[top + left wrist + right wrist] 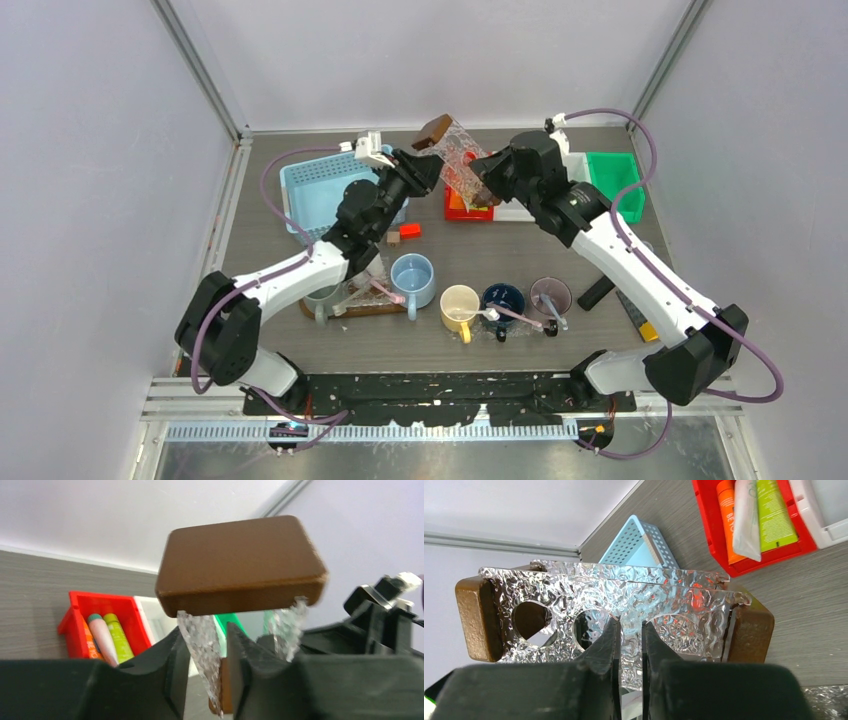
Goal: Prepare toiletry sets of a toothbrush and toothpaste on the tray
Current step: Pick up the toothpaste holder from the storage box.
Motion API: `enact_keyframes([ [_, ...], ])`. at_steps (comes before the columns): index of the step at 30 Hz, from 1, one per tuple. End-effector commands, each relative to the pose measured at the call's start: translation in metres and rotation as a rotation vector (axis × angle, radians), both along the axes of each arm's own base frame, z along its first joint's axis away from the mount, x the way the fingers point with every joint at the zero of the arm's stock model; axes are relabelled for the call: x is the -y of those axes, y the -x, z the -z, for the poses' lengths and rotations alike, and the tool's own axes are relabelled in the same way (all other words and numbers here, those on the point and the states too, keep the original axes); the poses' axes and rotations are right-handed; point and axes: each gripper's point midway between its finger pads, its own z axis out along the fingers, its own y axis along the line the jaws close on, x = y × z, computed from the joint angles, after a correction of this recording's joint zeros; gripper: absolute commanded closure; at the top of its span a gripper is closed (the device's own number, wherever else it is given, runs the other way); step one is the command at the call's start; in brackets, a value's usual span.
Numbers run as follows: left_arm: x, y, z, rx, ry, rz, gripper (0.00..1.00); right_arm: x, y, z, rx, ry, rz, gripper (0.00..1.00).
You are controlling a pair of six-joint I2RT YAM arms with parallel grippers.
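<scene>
Both arms are raised over the back of the counter (560,335), meeting at a clear rippled rack (460,150) with brown end blocks, held tilted in the air. The right claw (629,625) is pinched tight on the rack's clear panel (624,587), just below its round holes. The left claw (202,630) has its jaws a little apart with an edge of that panel between them, right under one brown block (240,565).

The toothpaste tubes (746,525) lie together in the red bin (75,625) on the counter, below and beyond both claws, untouched. Nearer the arm bases stands a row of mugs, well apart from the claws: the grey-green mug (322,298) on a wooden tray (372,310), then light blue (413,280), cream-yellow (460,305), navy (502,300) and mauve (550,295) ones.
</scene>
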Motion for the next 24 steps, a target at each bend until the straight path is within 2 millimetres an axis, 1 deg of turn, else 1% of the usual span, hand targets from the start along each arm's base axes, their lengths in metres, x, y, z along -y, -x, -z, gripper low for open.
enact_keyframes([
  [1, -0.005, 0.025, -0.049, 0.185, 0.015, 0.026, 0.58, 0.028, -0.008, -0.034, 0.109, 0.016, 0.067, 1.0],
  [3, -0.005, 0.028, -0.045, 0.188, -0.009, 0.036, 0.42, 0.038, -0.008, -0.041, 0.131, 0.035, 0.078, 0.99],
  [5, -0.005, 0.032, -0.042, 0.189, -0.032, 0.05, 0.34, 0.048, -0.008, -0.047, 0.149, 0.061, 0.086, 1.0],
  [8, -0.007, 0.038, -0.039, 0.191, -0.086, 0.063, 0.28, 0.063, -0.005, -0.056, 0.177, 0.127, 0.075, 1.0],
  [10, -0.01, 0.045, -0.039, 0.198, -0.147, 0.076, 0.24, 0.069, -0.002, -0.057, 0.194, 0.193, 0.036, 1.0],
  [12, -0.014, 0.051, -0.041, 0.196, -0.227, 0.085, 0.22, 0.077, 0.002, -0.052, 0.18, 0.268, -0.001, 1.0],
  [13, -0.017, 0.054, -0.042, 0.191, -0.272, 0.083, 0.21, 0.085, 0.004, -0.046, 0.161, 0.318, -0.018, 1.0],
  [14, -0.023, 0.055, -0.041, 0.175, -0.316, 0.069, 0.19, 0.086, 0.009, -0.039, 0.138, 0.334, -0.049, 1.0],
  [15, -0.029, 0.055, -0.04, 0.155, -0.367, 0.055, 0.17, 0.092, 0.009, -0.034, 0.131, 0.369, -0.068, 1.0],
  [16, -0.035, 0.056, -0.034, 0.119, -0.431, 0.052, 0.16, 0.089, 0.014, -0.03, 0.122, 0.37, -0.119, 1.0],
  [18, -0.051, 0.057, -0.037, 0.09, -0.512, 0.024, 0.15, 0.09, 0.022, -0.019, 0.107, 0.409, -0.189, 1.0],
  [22, -0.093, 0.059, -0.042, 0.016, -0.649, -0.047, 0.14, 0.098, 0.036, 0.008, 0.067, 0.52, -0.278, 1.0],
  [23, -0.104, 0.059, -0.047, 0.011, -0.674, -0.066, 0.13, 0.092, 0.041, 0.014, 0.072, 0.533, -0.343, 1.0],
  [24, -0.116, 0.059, -0.048, 0.001, -0.695, -0.086, 0.13, 0.091, 0.045, 0.018, 0.065, 0.542, -0.375, 1.0],
])
